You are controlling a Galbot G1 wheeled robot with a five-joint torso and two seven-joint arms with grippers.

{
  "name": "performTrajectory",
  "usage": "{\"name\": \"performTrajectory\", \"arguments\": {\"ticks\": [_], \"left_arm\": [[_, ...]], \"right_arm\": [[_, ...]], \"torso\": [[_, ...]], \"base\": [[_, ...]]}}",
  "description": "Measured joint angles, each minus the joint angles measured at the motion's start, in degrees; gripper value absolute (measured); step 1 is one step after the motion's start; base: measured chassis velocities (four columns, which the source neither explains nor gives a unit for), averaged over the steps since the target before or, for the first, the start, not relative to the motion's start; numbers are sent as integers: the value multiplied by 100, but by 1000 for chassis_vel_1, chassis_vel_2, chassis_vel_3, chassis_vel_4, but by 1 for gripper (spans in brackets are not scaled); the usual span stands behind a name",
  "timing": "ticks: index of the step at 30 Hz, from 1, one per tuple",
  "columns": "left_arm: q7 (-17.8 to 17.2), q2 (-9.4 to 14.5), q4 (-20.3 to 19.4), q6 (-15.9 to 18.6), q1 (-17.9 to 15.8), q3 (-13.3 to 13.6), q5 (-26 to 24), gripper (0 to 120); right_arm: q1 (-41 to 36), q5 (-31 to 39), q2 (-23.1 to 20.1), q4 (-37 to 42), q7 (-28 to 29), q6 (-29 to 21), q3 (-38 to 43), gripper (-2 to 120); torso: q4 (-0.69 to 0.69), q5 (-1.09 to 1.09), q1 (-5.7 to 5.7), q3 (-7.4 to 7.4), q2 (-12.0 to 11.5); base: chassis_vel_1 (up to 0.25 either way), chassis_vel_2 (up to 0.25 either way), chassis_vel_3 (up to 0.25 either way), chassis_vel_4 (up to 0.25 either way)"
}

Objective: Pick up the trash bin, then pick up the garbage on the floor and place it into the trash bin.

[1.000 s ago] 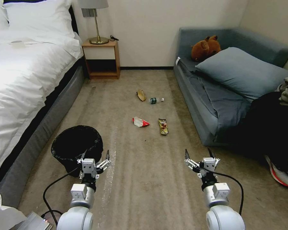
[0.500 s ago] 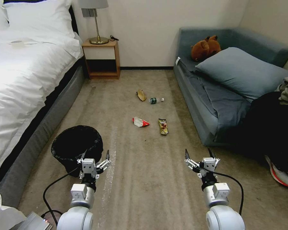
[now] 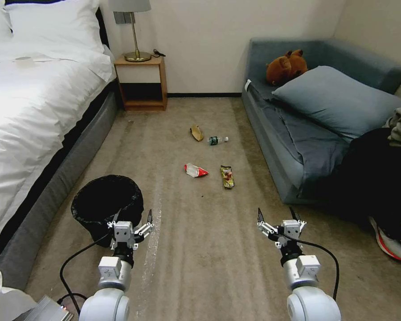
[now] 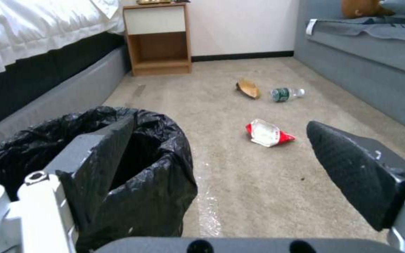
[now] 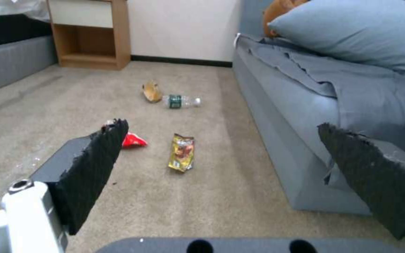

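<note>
The trash bin (image 3: pixel 103 200), lined with a black bag, stands on the carpet near the bed, just beyond and left of my open left gripper (image 3: pixel 132 217). In the left wrist view one finger overlaps the bin's (image 4: pixel 160 182) rim. Farther out lies the garbage: a red-and-white wrapper (image 3: pixel 195 170), a yellow-brown packet (image 3: pixel 227 176), a small bottle (image 3: pixel 217 140) and a tan scrap (image 3: pixel 197 132). My right gripper (image 3: pixel 276 214) hangs open above bare carpet, short of the packet (image 5: pixel 182 152).
A white bed (image 3: pixel 31 111) runs along the left, with a wooden nightstand (image 3: pixel 141 82) and a lamp at the back wall. On the right stands a grey sofa (image 3: pixel 294 147) with a pillow and a plush bear. A person's shoe (image 3: pixel 390 243) rests at the right edge.
</note>
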Motion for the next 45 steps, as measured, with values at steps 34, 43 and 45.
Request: {"name": "performTrajectory", "arguments": {"ticks": [34,43,45], "left_arm": [[-4,-17,14,61,-69,2,7,100],[-126,-333,302,1196,-1071,208,357,100],[-134,-367,292,1301,-1168,204,403,100]], "right_arm": [[76,35,-57,-48,75,23,-27,100],[1221,637,-965,-703,1273,661,-528,100],[1260,698,-1001,-705,1206,694,-533,100]], "torso": [[0,0,0,0,0],[-2,-1,0,1,0],[0,2,0,0,0]], "base": [[0,0,0,0],[0,0,0,0],[0,0,0,0]]}}
